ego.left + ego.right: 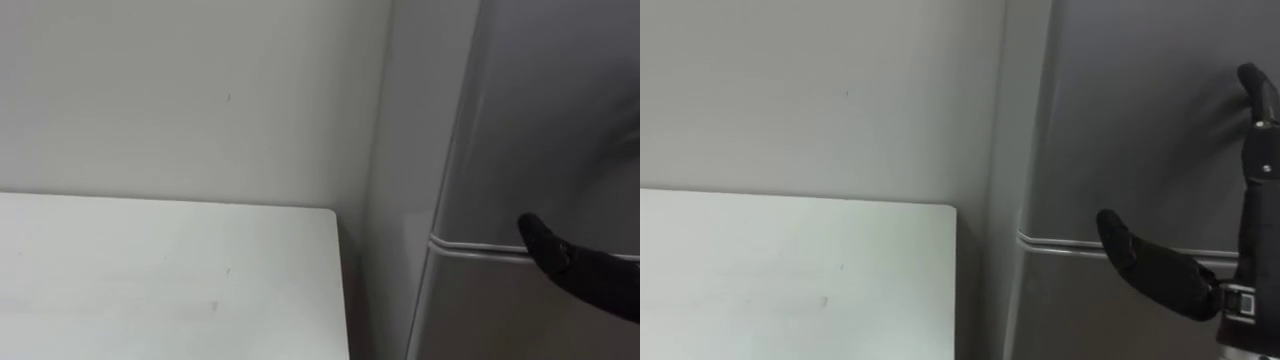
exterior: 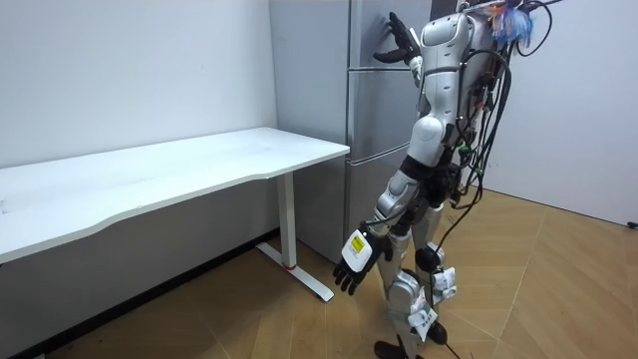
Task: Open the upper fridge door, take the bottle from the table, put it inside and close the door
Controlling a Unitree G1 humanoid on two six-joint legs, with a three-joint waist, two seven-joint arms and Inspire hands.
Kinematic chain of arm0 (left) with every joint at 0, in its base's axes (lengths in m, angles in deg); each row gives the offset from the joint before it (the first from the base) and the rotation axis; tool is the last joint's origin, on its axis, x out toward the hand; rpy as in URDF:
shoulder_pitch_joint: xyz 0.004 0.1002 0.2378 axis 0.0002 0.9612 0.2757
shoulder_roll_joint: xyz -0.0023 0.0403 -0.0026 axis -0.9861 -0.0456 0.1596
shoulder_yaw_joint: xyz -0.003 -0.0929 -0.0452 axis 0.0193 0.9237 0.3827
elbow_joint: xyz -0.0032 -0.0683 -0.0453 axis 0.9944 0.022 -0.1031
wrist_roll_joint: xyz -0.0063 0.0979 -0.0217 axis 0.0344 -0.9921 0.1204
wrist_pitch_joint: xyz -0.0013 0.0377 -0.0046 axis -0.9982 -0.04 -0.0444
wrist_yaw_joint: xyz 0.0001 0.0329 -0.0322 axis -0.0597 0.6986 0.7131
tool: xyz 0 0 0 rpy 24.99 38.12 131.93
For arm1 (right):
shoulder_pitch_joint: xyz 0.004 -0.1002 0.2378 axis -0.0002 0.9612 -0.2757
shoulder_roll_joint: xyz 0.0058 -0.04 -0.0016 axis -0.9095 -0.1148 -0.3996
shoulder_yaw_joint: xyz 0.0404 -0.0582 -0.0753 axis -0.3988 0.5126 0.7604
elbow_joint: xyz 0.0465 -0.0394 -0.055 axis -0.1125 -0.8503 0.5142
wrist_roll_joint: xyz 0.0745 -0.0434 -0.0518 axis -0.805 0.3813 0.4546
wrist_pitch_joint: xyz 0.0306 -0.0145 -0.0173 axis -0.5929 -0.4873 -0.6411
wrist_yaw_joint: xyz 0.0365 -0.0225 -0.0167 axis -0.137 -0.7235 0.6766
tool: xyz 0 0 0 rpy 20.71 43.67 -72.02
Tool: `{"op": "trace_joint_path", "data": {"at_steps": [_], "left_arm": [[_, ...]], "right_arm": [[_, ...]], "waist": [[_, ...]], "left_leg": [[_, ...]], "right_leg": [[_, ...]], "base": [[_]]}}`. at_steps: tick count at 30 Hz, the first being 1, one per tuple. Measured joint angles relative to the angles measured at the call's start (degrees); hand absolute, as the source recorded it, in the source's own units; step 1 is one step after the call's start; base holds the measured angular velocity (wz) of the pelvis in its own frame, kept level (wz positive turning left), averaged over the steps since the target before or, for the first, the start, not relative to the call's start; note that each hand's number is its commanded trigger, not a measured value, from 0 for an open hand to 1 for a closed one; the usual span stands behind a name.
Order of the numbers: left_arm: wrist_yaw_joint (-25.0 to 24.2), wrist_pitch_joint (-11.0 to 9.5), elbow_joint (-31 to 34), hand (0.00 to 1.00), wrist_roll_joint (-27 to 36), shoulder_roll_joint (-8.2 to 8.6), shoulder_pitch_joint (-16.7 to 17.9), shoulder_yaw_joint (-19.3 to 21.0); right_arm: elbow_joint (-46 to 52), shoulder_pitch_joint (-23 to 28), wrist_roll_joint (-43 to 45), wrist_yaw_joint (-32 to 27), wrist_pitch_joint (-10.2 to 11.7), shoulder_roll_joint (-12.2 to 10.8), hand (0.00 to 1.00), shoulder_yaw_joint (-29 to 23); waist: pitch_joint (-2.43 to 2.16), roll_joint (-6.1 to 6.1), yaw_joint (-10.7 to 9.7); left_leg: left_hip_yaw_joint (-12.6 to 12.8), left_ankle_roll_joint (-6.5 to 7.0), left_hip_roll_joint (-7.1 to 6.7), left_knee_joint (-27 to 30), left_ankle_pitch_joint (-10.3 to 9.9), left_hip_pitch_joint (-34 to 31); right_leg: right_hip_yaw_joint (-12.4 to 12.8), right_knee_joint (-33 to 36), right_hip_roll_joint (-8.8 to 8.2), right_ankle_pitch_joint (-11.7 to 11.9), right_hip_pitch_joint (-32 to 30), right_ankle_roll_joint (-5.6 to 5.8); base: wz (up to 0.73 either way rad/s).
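The grey fridge (image 1: 520, 120) stands on my right, its upper door closed above the seam (image 1: 480, 248) that parts it from the lower door. My right hand (image 1: 1180, 280) is raised against the door front at seam height. It is open, with the thumb pointing left along the seam and the fingers (image 1: 1260, 110) straight up on the upper door. In the room view I stand close before the fridge (image 2: 374, 110) with that hand (image 2: 399, 45) up at head height. My left hand (image 2: 356, 261) hangs open beside my thigh and holds nothing.
A white table (image 1: 150, 270) reaches from the left to a narrow gap beside the fridge, against a plain light wall. In the room view the table (image 2: 179, 170) stands on white legs on a wooden floor.
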Motion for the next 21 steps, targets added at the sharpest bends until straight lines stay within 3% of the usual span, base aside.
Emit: {"op": "trace_joint_path", "data": {"at_steps": [8,16,21], "left_arm": [[0.3,1.3,2.4,0.00,0.0,-0.05,0.8,0.0],[-0.1,1.3,2.4,0.00,0.0,-0.05,1.4,0.1],[-1.7,1.2,6.1,0.00,0.0,-0.04,3.2,0.6]], "right_arm": [[-0.4,-0.1,0.4,2.3,-2.3,0.1,0.00,-0.4],[-0.2,0.1,0.8,3.8,-2.5,0.0,0.00,-1.8],[-0.3,0.2,0.8,6.5,-2.5,0.0,0.00,-3.6]], "waist": [[-0.24,-0.57,0.0],[-0.46,-0.79,-0.3],[-0.58,-0.97,-0.6]], "left_leg": [[-0.1,0.07,0.10,0.4,0.1,-0.1],[-0.4,0.08,0.09,0.7,0.1,-0.3],[-0.5,0.09,0.04,0.9,0.1,-0.4]], "right_leg": [[0.1,0.0,0.03,0.5,0.0,-0.05],[-0.1,0.1,0.01,0.5,0.0,-0.05],[0.0,0.2,0.04,0.5,0.0,-0.03]], "base": [[0.00],[0.00],[0.01]]}}
